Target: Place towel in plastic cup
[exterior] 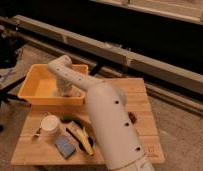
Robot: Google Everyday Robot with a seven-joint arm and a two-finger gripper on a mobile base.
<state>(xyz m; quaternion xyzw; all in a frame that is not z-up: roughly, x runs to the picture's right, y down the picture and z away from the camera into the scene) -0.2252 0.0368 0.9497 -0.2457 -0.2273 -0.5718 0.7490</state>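
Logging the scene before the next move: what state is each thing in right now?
end effector: down inside the yellow bin
yellow bin: upright on the table, open-topped
white container: standing upright on the table
banana: lying flat on the table
blue-grey block: lying flat near the front edge
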